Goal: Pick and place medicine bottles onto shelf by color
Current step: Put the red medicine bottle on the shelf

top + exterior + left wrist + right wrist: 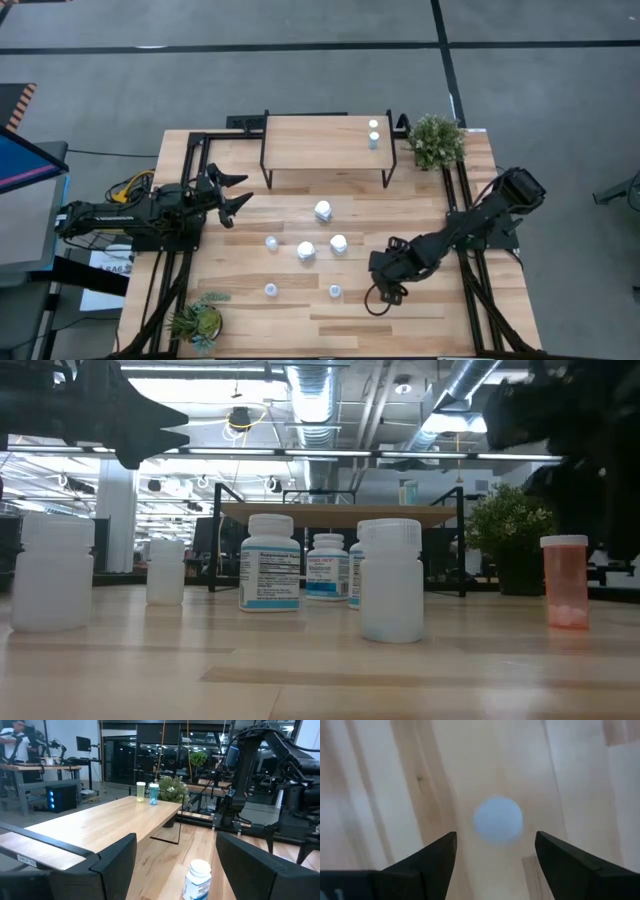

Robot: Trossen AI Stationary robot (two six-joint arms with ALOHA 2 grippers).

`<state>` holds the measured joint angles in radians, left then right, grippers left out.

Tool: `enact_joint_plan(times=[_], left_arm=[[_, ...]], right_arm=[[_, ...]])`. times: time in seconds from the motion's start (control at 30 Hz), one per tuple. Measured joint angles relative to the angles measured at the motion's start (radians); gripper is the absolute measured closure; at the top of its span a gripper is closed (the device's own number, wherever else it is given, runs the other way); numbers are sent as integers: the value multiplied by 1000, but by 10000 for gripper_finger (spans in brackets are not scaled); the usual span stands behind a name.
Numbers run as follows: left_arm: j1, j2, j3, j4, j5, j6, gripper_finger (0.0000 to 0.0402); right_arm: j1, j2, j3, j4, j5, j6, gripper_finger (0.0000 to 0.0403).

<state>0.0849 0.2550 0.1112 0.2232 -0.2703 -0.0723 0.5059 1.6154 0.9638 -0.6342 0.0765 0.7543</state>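
High view: overhead, straight down on whole table (400, 320). Low view: tabletop level, facing shelf (340, 513), bottles close. L wrist view: level along shelf (100, 822), room beyond. R wrist view: straight down, close over one pale cap (498, 819); shelf shared by first three

Around your table the floor (300, 60) is grey, crossed by dark lines. At upper left of the left wrist frame you see a desk (40, 770); ceiling ducts (320, 390) and strip lights fill the low view's top.
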Motion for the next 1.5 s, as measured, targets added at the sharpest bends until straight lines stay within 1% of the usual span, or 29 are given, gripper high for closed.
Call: enact_joint_plan(times=[0.27, 0.6, 0.7, 0.9, 1.13, 1.37, 1.43, 1.5], left_arm=[[0, -2, 0, 0, 1, 0, 141], [0, 0, 0, -1, 2, -1, 141], [0, 0, 0, -1, 2, -1, 141], [0, 0, 0, -1, 2, 0, 141], [0, 0, 0, -1, 2, -1, 141], [0, 0, 0, -1, 2, -1, 141], [0, 0, 0, -1, 2, -2, 141], [0, 0, 0, -1, 2, -2, 141]], right_arm=[[-34, 37, 0, 51, 4, -15, 111], [-45, 33, 0, 68, 4, -22, 112], [-44, 33, 0, 70, 1, -22, 118], [-44, 33, 0, 71, -20, -21, 152], [-44, 33, 10, 63, -28, 15, 212], [-61, 33, 82, 45, -29, 3, 283], [-78, 33, 118, -1, -28, -4, 296], [-99, 33, 159, -61, -28, -24, 301]])
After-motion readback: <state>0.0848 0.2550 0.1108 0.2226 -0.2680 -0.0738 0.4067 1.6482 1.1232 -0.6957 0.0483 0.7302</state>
